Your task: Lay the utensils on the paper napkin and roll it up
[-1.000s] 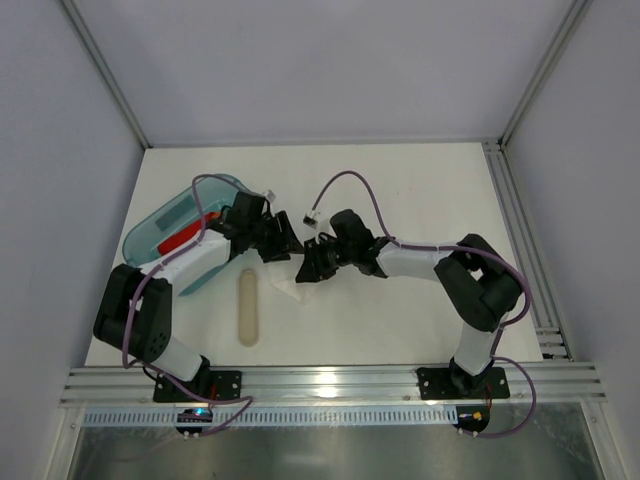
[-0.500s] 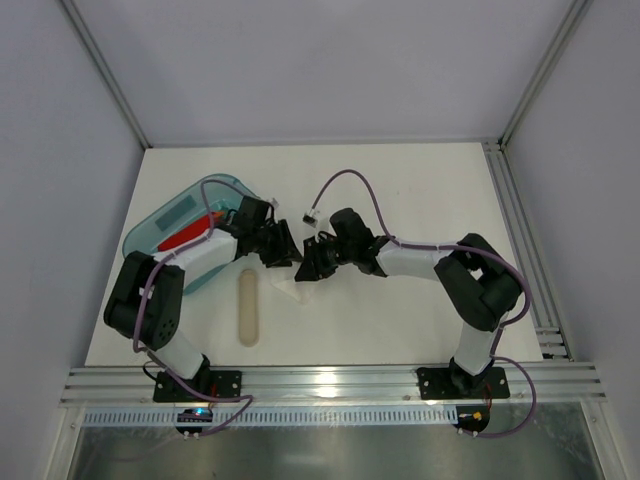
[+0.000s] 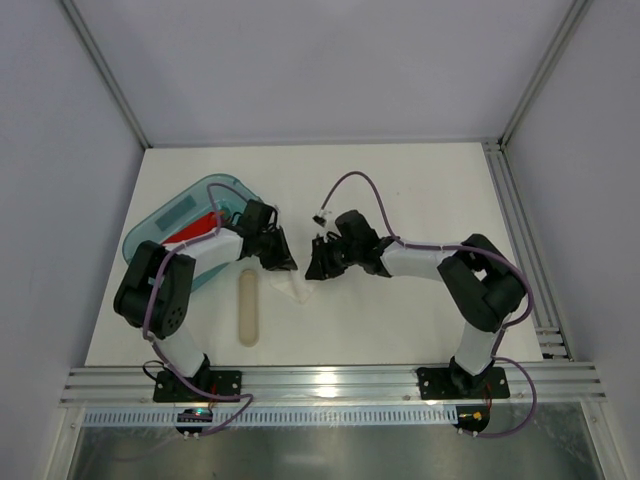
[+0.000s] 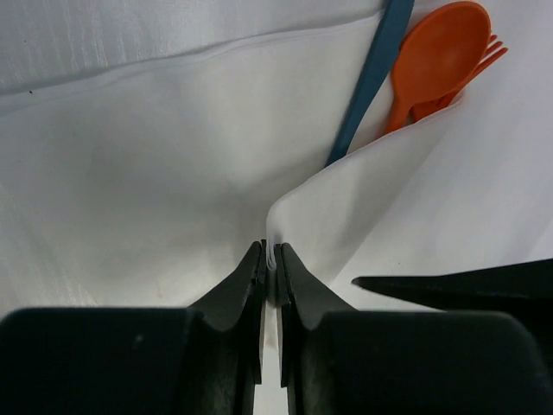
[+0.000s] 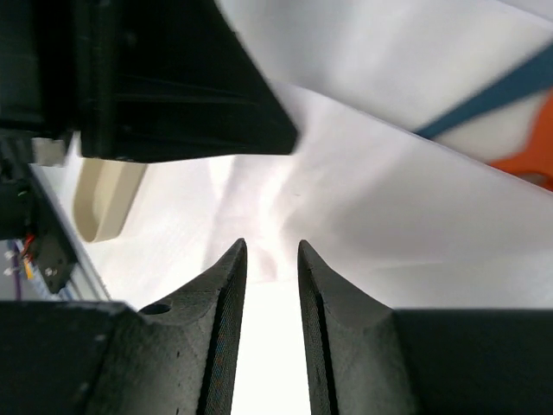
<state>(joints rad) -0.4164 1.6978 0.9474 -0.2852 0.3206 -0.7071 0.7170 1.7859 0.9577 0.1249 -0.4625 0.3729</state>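
Note:
The paper napkin (image 4: pixel 173 173) lies white on the table, and one flap (image 4: pixel 346 207) is folded over the utensils. An orange spoon (image 4: pixel 432 56), orange fork tines (image 4: pixel 494 50) and a blue handle (image 4: pixel 371 78) stick out past the flap. My left gripper (image 4: pixel 271 252) is shut on the flap's raised edge. My right gripper (image 5: pixel 270 251) faces it from the right with its jaws a narrow gap apart over the napkin (image 5: pixel 389 190), and nothing shows pinched between them. In the top view the left gripper (image 3: pixel 282 262) and right gripper (image 3: pixel 314 268) nearly meet over the napkin (image 3: pixel 292 287).
A teal plastic tray (image 3: pixel 170 225) with a red piece (image 3: pixel 203 226) in it sits left of the grippers, under the left arm. A long beige piece (image 3: pixel 247 310) lies on the table in front of the napkin; its end (image 5: pixel 104 203) shows in the right wrist view.
My left gripper has closed on the napkin's edge and shifted slightly toward the near side. The right gripper has hardly moved, and its jaws stand a touch wider.

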